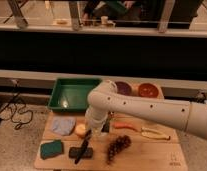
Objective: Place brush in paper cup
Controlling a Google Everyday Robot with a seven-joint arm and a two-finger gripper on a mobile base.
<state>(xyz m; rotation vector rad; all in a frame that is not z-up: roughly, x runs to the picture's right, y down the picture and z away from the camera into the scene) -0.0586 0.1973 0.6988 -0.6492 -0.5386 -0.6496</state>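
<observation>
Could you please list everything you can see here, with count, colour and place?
brush: 1, black, leaning over the block at front
block: 1, black, front centre
sponge: 1, teal, front left
cloth: 1, light blue, left
orange fruit: 1, orange, beside the cloth
grape bunch: 1, dark red, front centre-right
carrot: 1, orange, right of centre
tray: 1, green, back left
bowls: 2, one purple and one red-orange, back right
table: 1, wooden
gripper: 1, white arm, above the brush

No legible text

We read nothing on the pale wooden board (147, 150) (its corner mark is too blurred); gripper (97, 131) unmarked.
</observation>
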